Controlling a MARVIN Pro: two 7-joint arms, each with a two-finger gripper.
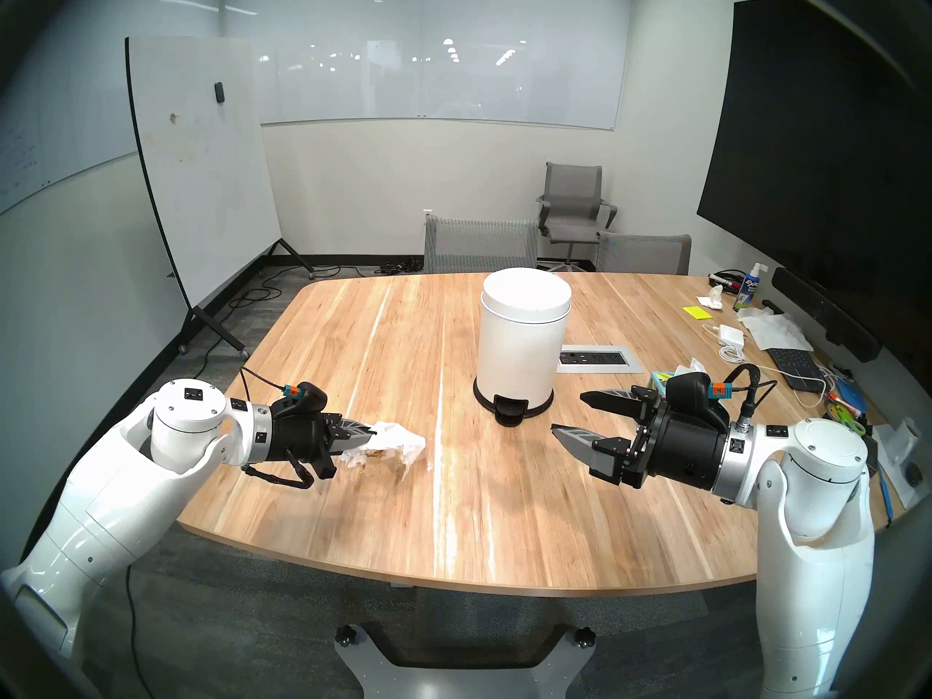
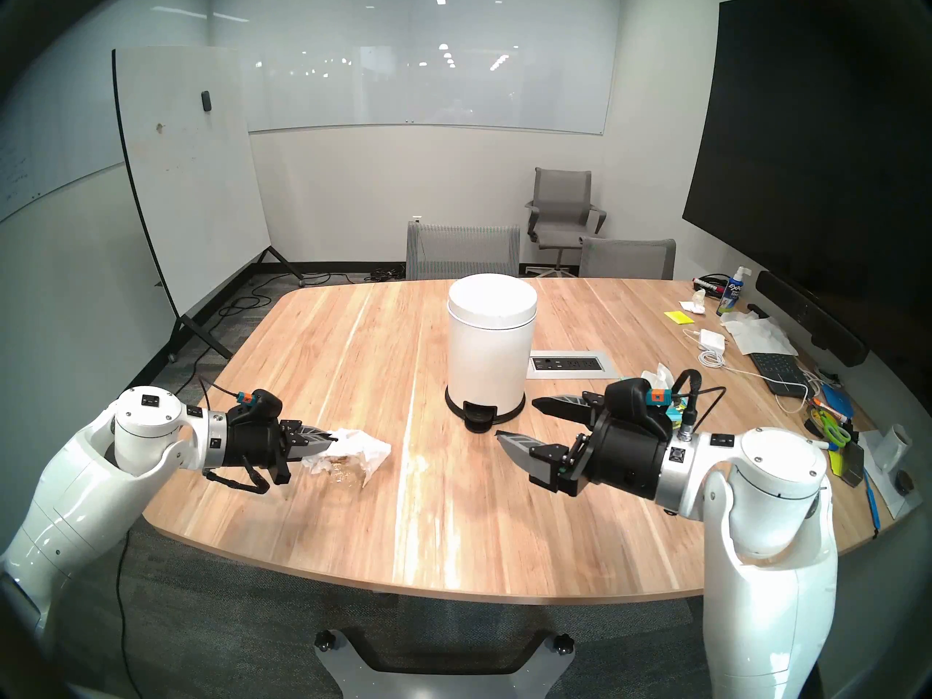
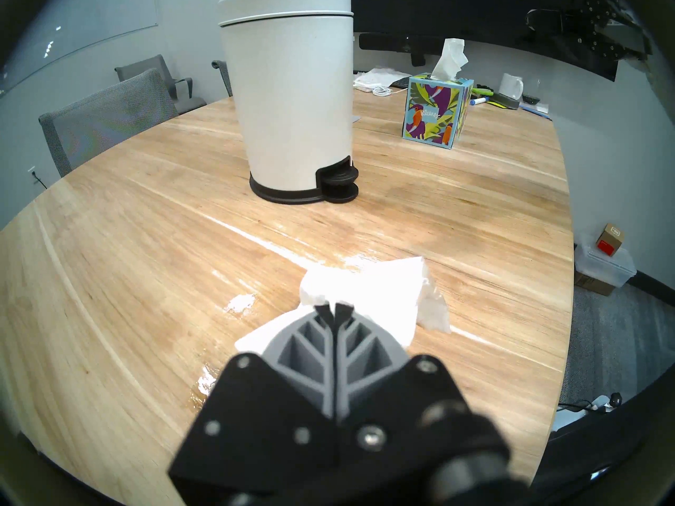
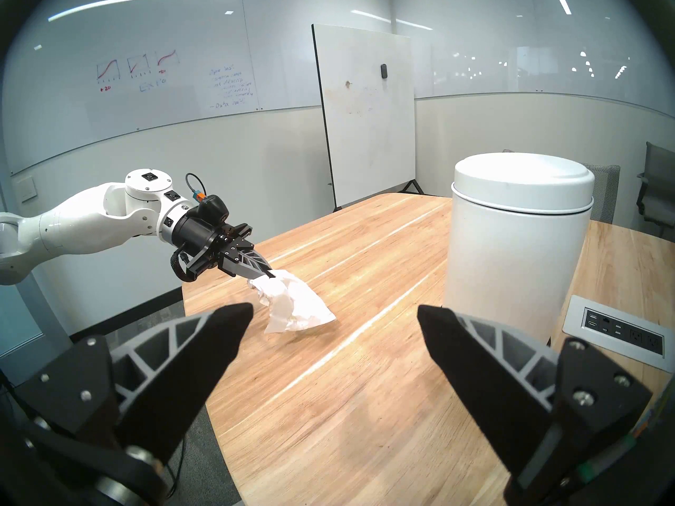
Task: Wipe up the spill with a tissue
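My left gripper [image 1: 374, 433] is shut on a crumpled white tissue [image 1: 398, 440] low over the left part of the wooden table [image 1: 504, 521]. The tissue [image 4: 296, 304] hangs from the fingertips and drapes down onto the tabletop. Under and just behind it lies the spill [image 2: 345, 471], a faint brownish wet smear. In the left wrist view the spill [image 3: 204, 386] shows as a glossy patch beside the closed fingers [image 3: 310, 348]. My right gripper [image 1: 568, 411] hovers open and empty over the right side, pointing toward the tissue.
A white pedal bin [image 1: 524, 340] with its lid down stands mid-table. A colourful tissue box [image 3: 436, 111] sits behind my right wrist, next to a power outlet panel [image 1: 600, 360]. Cables, a keyboard, papers and a spray bottle [image 1: 746, 292] crowd the right edge.
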